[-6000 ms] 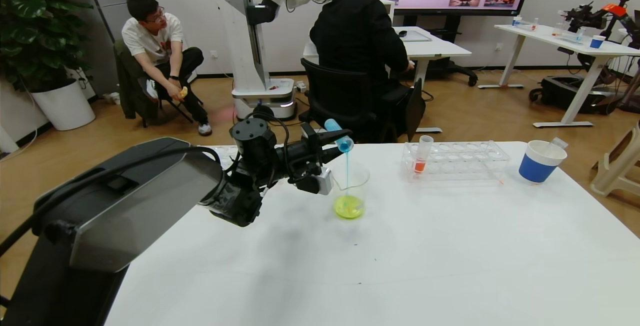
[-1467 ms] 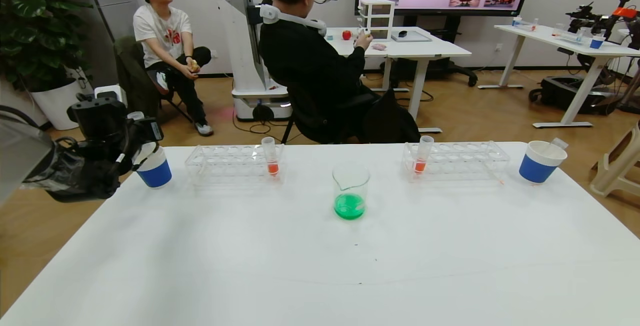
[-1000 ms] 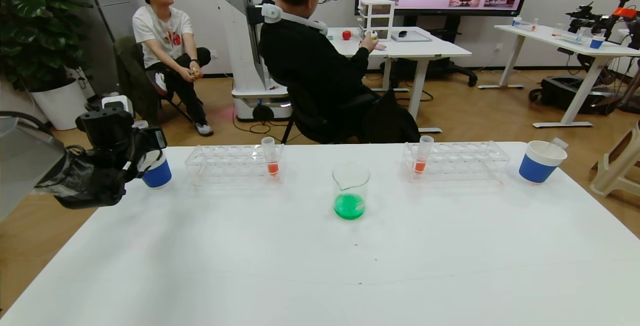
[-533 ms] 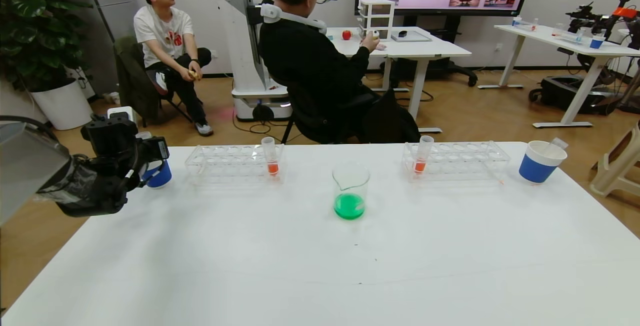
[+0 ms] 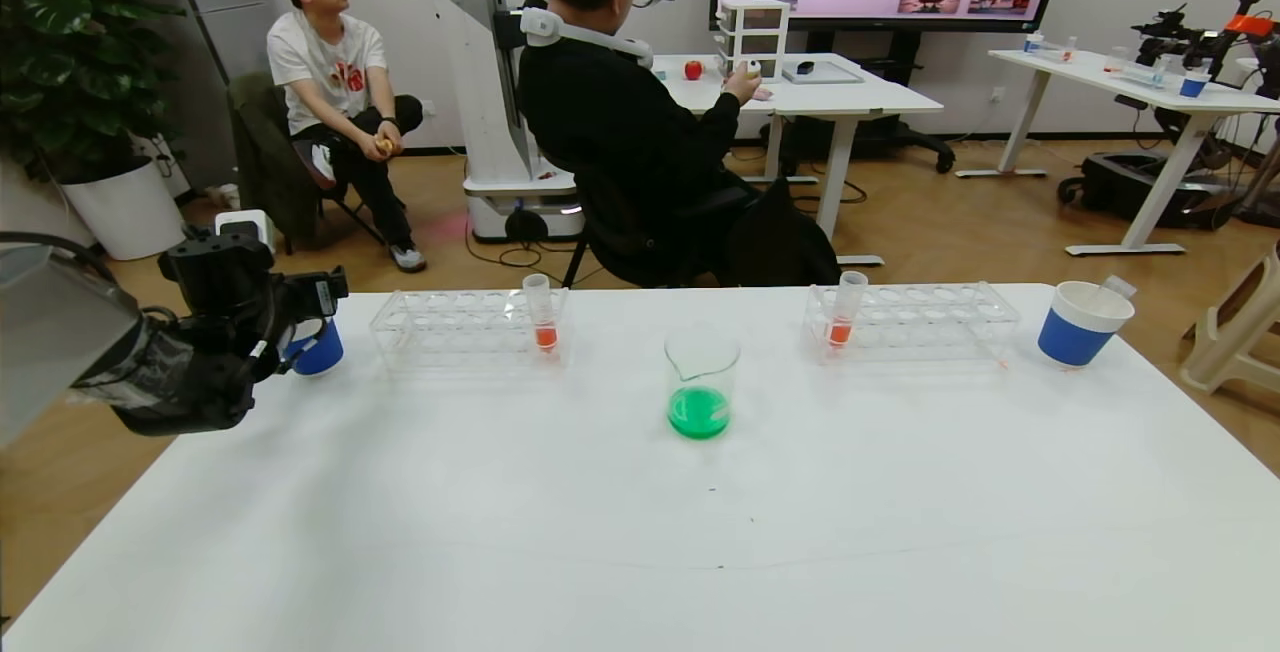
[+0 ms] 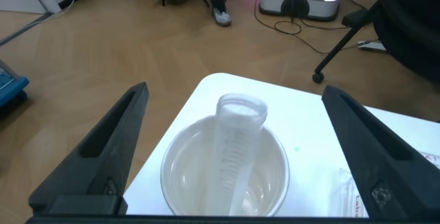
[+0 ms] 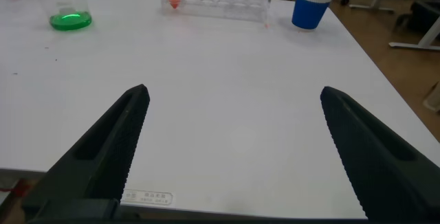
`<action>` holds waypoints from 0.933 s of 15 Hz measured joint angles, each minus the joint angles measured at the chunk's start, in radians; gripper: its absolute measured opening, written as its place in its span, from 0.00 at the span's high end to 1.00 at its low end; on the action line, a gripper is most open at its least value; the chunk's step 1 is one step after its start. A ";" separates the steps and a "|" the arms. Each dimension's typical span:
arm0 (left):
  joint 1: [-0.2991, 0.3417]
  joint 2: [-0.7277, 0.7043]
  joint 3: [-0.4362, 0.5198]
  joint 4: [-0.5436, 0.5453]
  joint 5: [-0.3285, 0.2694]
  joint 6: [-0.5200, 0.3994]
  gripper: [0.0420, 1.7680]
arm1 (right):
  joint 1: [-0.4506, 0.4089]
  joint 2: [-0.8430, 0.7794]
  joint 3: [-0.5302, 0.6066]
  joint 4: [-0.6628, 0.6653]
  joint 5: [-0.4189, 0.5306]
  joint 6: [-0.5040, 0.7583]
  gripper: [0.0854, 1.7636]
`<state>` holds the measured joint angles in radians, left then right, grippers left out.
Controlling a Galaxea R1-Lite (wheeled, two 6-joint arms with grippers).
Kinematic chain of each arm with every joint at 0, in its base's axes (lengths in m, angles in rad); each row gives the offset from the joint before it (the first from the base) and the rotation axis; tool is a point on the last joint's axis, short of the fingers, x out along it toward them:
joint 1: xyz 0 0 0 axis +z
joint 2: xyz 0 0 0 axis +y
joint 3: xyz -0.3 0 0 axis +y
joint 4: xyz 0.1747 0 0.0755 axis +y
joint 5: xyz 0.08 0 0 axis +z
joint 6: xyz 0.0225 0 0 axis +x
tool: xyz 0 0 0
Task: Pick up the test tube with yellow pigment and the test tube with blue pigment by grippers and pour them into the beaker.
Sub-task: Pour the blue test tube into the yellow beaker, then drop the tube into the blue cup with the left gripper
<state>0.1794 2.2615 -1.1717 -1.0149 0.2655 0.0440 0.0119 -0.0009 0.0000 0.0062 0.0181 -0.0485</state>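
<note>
The beaker (image 5: 701, 381) stands mid-table with green liquid in it; it also shows in the right wrist view (image 7: 69, 7). My left gripper (image 5: 318, 304) is open and empty at the table's far left corner, above a blue-and-white paper cup (image 5: 318, 352). In the left wrist view the open gripper (image 6: 235, 93) straddles that cup (image 6: 185, 176), and an empty clear tube (image 6: 237, 145) leans inside it. No tube with yellow or blue liquid shows. My right gripper (image 7: 234, 92) is open and empty over the table's near edge, out of the head view.
Two clear racks (image 5: 460, 332) (image 5: 915, 320) flank the beaker, each holding a tube with orange-red liquid (image 5: 541, 314) (image 5: 845, 310). A second paper cup (image 5: 1080, 324) at the far right holds an empty tube (image 5: 1115, 286). People and other tables are behind.
Six seconds ago my left gripper held the blue tube tipped over the beaker's yellow liquid. The liquid is now green. The left gripper has gone to the left cup and edged slightly right.
</note>
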 joint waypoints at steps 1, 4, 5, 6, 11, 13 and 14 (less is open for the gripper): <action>-0.005 -0.015 -0.002 0.000 0.001 -0.002 0.01 | 0.000 0.000 0.000 0.000 0.000 0.000 0.02; -0.066 -0.106 -0.007 0.001 0.003 -0.011 0.01 | 0.000 0.000 0.000 0.000 0.000 0.000 0.02; -0.101 -0.146 0.004 0.006 0.003 -0.011 0.01 | 0.000 0.000 0.000 0.000 0.000 0.000 0.02; -0.139 -0.190 0.023 0.007 0.003 -0.011 0.01 | 0.000 0.000 0.000 0.000 0.000 0.000 0.02; -0.285 -0.472 0.205 0.017 -0.005 0.023 0.01 | 0.000 0.000 0.000 0.000 0.000 0.000 0.02; -0.311 -0.604 0.309 0.019 -0.006 0.066 0.01 | 0.000 0.000 0.000 0.000 0.000 0.000 0.02; -0.318 -0.671 0.361 0.020 -0.005 0.095 0.01 | 0.000 0.000 0.000 0.000 0.000 0.000 0.02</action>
<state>-0.1389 1.5900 -0.8106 -0.9953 0.2602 0.1394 0.0119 -0.0009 0.0000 0.0062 0.0181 -0.0485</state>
